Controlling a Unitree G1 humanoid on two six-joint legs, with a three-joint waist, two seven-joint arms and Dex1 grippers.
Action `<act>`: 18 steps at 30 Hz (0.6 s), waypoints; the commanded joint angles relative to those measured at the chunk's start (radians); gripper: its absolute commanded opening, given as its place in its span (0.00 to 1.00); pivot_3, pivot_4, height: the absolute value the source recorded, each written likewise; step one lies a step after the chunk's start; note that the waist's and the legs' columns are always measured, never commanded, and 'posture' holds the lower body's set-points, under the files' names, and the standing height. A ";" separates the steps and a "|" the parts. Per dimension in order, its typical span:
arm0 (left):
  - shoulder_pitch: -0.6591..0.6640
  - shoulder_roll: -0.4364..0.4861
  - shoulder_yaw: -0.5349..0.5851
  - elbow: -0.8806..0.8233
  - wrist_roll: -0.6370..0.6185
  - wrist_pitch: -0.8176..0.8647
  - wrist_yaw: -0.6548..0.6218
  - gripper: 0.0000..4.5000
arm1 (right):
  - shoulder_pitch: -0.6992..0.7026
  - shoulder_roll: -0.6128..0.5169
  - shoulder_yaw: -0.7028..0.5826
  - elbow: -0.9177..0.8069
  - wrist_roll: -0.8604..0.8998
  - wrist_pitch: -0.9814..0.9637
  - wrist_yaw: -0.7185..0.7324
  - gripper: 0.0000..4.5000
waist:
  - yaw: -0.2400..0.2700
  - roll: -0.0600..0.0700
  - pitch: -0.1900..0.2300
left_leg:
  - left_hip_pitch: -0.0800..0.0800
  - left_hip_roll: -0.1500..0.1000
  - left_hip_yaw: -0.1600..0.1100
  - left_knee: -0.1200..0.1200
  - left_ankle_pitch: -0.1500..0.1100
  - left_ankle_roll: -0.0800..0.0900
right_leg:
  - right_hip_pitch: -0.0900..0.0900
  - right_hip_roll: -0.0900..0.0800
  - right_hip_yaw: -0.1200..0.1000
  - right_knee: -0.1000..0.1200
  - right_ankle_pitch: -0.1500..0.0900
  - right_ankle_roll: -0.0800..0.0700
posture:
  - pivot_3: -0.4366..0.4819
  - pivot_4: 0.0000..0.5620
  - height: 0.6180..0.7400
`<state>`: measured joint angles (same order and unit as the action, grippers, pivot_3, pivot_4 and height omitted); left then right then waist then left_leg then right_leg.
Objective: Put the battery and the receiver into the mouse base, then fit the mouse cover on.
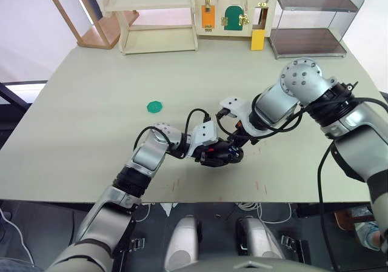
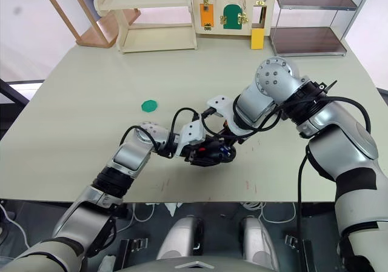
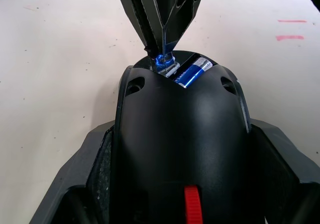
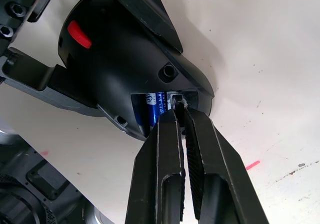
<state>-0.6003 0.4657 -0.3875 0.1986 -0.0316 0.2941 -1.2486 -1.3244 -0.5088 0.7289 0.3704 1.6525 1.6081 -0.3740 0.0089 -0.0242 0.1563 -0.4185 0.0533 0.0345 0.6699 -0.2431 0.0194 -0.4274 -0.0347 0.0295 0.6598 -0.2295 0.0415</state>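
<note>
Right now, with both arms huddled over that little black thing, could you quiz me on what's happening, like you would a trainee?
1. True or false: the battery already lies inside the mouse base.
2. Which gripper grips the mouse base from both sides? A) left gripper B) right gripper
3. What small green thing lies apart from the arms, on the table?

Key:
1. True; its blue side shows in the open compartment.
2. A; the right gripper's fingers are pinched together at the compartment's edge, apparently on a small part, probably the receiver.
3. A green disc.
</note>
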 commanded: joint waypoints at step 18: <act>0.032 0.018 -0.066 0.010 0.023 0.088 -0.018 0.67 | 0.018 -0.021 -0.019 -0.147 -0.144 0.006 0.136 0.00 | -0.014 0.000 0.000 | 0.000 0.000 -0.001 -0.001 0.000 0.000 | 0.000 0.000 -0.001 -0.001 0.000 0.000 | 0.48 0.27 1.00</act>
<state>-0.6027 0.4844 -0.3926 0.1681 -0.0329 0.3406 -1.2511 -1.3102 -0.5261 0.7353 0.2508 1.5275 1.6093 -0.2479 -0.0048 -0.0242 0.1563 -0.4189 0.0535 0.0338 0.6692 -0.2431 0.0194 -0.4274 -0.0348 0.0287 0.6584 -0.2297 0.0411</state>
